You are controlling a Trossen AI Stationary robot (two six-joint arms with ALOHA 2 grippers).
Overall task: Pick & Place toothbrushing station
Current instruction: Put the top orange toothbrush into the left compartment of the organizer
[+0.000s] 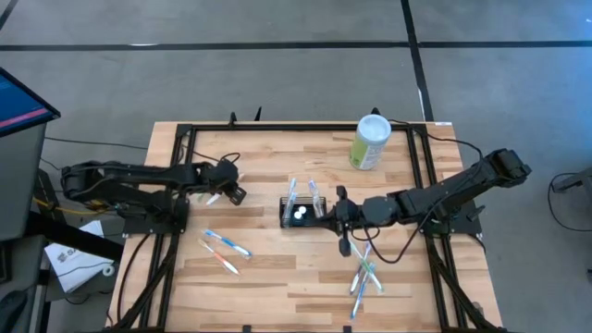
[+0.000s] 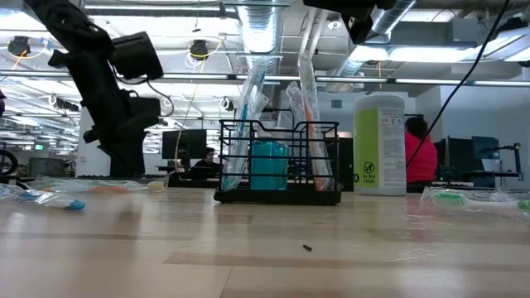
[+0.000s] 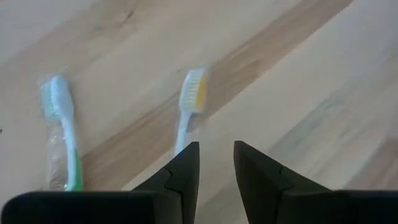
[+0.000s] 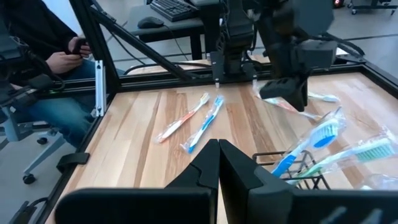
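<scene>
From above, a small black rectangular wire-mesh caddy is seen near the middle of the pale wooden worktop, with wrapped toothbrushes standing in it. The right gripper is placed just beside the caddy's right side, while the left gripper is held well to the caddy's left. A pale-green cylindrical canister with a white lid stands behind the caddy, near the far edge. Loose wrapped toothbrushes lie in front of the left arm, and another cluster lies in front of the right arm.

At worktop height, the caddy is shown upright, with a teal object inside it that is not made out from above.

In the left wrist view, the jaws are seen apart and empty above a yellow-bristled toothbrush and a green-handled wrapped toothbrush.

In the right wrist view, the jaws are pressed together with nothing between them, the caddy's rim lies just beyond, and a seated person is shown past the worktop.
</scene>
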